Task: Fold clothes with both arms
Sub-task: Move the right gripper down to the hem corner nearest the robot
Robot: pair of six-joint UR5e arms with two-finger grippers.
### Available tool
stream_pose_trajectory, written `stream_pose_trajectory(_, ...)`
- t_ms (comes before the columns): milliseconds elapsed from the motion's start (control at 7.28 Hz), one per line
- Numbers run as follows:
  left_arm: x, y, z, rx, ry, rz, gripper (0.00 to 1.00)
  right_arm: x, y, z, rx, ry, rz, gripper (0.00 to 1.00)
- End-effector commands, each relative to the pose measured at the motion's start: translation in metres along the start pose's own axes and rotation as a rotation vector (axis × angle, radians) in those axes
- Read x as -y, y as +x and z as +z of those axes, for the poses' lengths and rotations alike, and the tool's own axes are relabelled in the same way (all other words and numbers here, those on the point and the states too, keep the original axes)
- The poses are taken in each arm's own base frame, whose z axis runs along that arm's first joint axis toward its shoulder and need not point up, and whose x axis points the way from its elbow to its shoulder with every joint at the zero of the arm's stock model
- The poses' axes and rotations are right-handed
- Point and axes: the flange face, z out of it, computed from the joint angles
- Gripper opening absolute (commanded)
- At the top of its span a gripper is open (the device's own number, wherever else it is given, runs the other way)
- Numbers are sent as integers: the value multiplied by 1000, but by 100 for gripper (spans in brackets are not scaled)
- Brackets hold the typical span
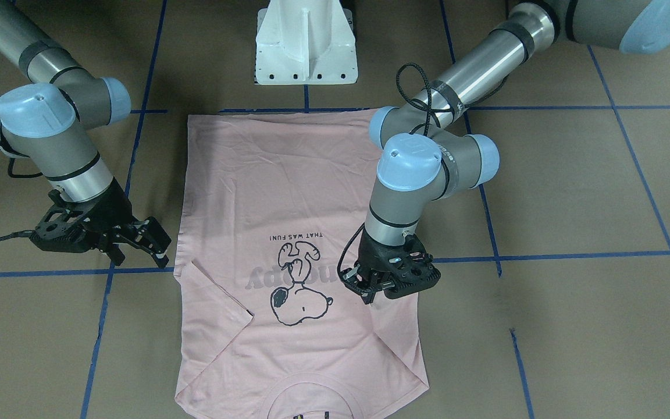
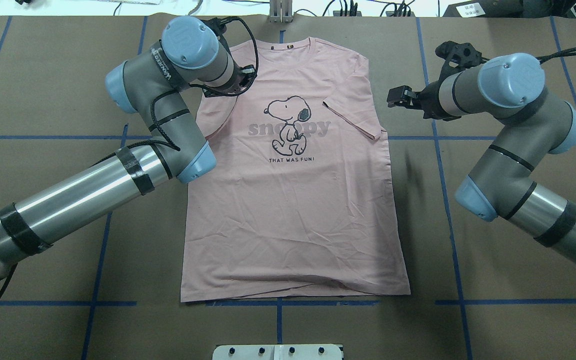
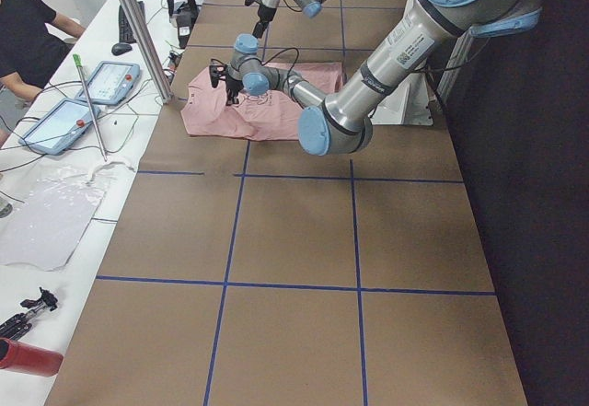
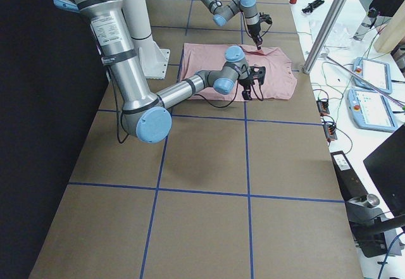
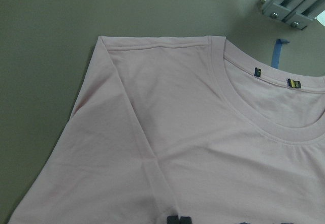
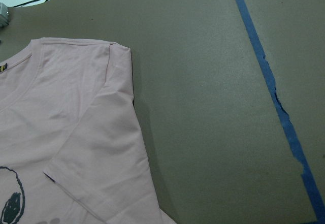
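Your pink T-shirt [image 2: 293, 215] lies flat on the counter [image 2: 468, 325], print up, and the hem [image 2: 293, 295] nearest the robot is a little rucked. Further out, the right hand [image 1: 140, 244] hangs just off the shirt's edge, fingers apart, holding nothing. The left hand [image 1: 370, 294] is down on the opposite sleeve [image 5: 111, 132]. Its fingertips [image 5: 175, 220] are together with creases running into them, so I read it as clamped on cloth.

Here's the danger: pull that pinch across and the whole shirt may drag, since nothing pins the other side. It could also catch both layers and skew the collar [image 5: 264, 127].

The left wrist view gives you those fingertips, which the overhead hides behind the wrist joint. The front view shows the right hand's spread most plainly.
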Motion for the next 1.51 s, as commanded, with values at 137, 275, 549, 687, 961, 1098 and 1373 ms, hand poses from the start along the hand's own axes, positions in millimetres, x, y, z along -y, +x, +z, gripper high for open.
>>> stream_pose_trajectory(137,-13,-8,-48,-89,5,13,69,-42,-26,16,-2,44,-43,100)
stream_pose_trajectory(275,-31,-23,-79,-147,0,28,69,-89,-42,22,0,100,-80,100)
stream_pose_trajectory(549,-49,-74,-109,-175,-7,39,69,-171,-47,5,42,38,66,100)
stream_pose_trajectory(687,-49,-74,-109,-174,-12,38,70,-202,-15,-16,17,-6,72,100)
stream_pose_trajectory(961,-53,-87,-102,-159,-55,37,69,-235,8,-80,-36,-60,210,98)
stream_pose_trajectory(1098,-53,-91,-101,-155,-49,36,71,-276,-3,-95,-97,-77,296,90)
stream_pose_trajectory(1373,-52,-98,-91,-137,-49,41,73,-358,8,-90,-175,-82,276,84)
